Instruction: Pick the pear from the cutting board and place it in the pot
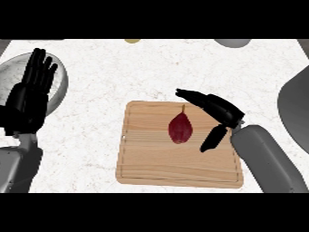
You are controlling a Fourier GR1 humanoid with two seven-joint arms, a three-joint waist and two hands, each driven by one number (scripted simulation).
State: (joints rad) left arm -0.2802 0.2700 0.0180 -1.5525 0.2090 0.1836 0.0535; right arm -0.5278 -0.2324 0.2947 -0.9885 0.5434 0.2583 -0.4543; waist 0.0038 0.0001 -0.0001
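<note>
A dark red pear [180,127] with a thin stem lies on the wooden cutting board [153,167], near the board's middle top. My right hand [218,111] hovers just right of the pear, open, with fingers stretched toward the pear's stem end and the thumb hanging down beside it, not touching it. A whitish-grey bowl [58,86] sits at the far left, partly hidden behind my left hand [30,93], which rests open with fingers up.
A large grey vessel [304,113] fills the right edge. A small yellow object [132,41] and a pale grey dish [232,42] lie at the counter's far edge. White speckled counter surrounds the board.
</note>
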